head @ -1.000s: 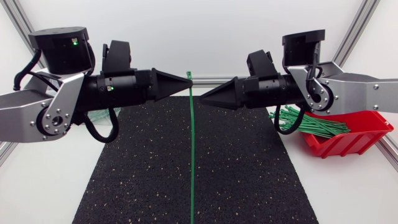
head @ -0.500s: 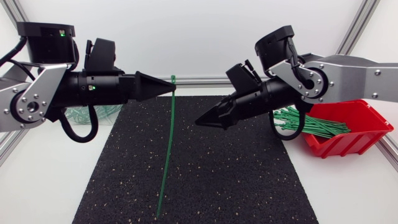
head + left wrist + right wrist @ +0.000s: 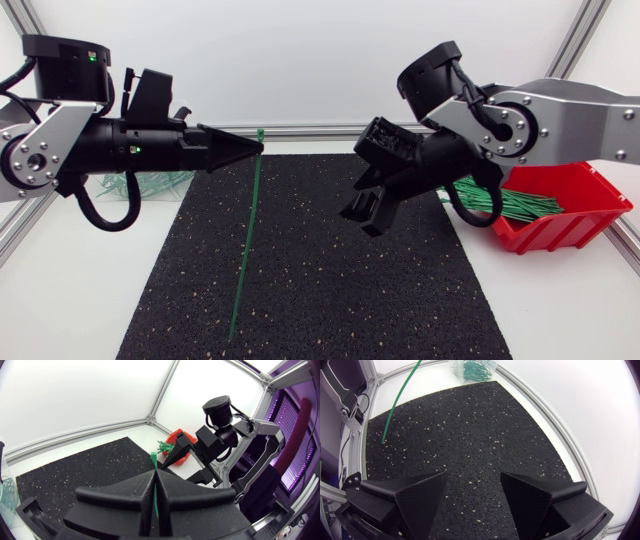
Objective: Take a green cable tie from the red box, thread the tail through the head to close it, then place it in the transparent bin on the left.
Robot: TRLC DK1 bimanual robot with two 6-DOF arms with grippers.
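A white surface (image 3: 70,300) carries a black speckled mat (image 3: 340,280). Above the mat's left half, the left tool (image 3: 256,147) is pressed together on the green cable tie (image 3: 245,235) just below its head. The tie hangs down, with its tail tip at the mat. The right tool (image 3: 366,214) hangs over the mat, its 2 fingers spread, well apart from the tie. The red box (image 3: 575,215) of green ties sits at the right, and the transparent bin (image 3: 165,183) is behind the left arm.
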